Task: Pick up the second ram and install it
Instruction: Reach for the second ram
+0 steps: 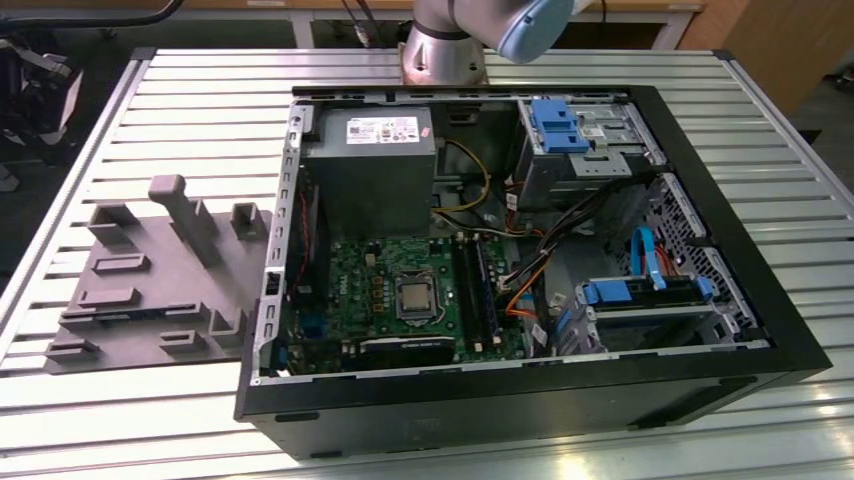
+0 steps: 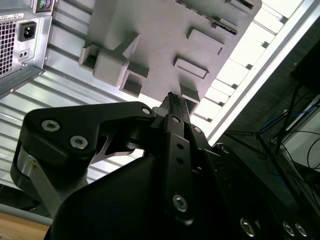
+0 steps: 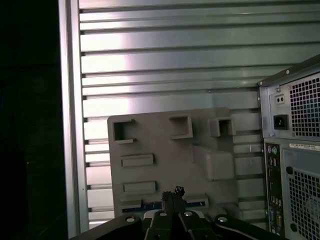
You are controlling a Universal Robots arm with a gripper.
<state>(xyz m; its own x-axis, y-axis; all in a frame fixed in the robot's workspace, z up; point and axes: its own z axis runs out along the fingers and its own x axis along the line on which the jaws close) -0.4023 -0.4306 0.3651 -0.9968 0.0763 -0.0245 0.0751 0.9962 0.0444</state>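
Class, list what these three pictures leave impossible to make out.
Bluish strip on the grey fixture, first wrist view: partly behind the pincer; cannot be identified.
Motherboard memory slots, exterior view: too small to tell whether filled.
Robot arm, exterior view: cut off by the top edge.

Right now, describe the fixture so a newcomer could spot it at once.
On the slatted metal table, find the open PC case. Beside it, on the exterior view's left, lies the fixture: a flat slab. Unlike the case, it is plain matte grey all over, with upright posts and small rectangular pockets.
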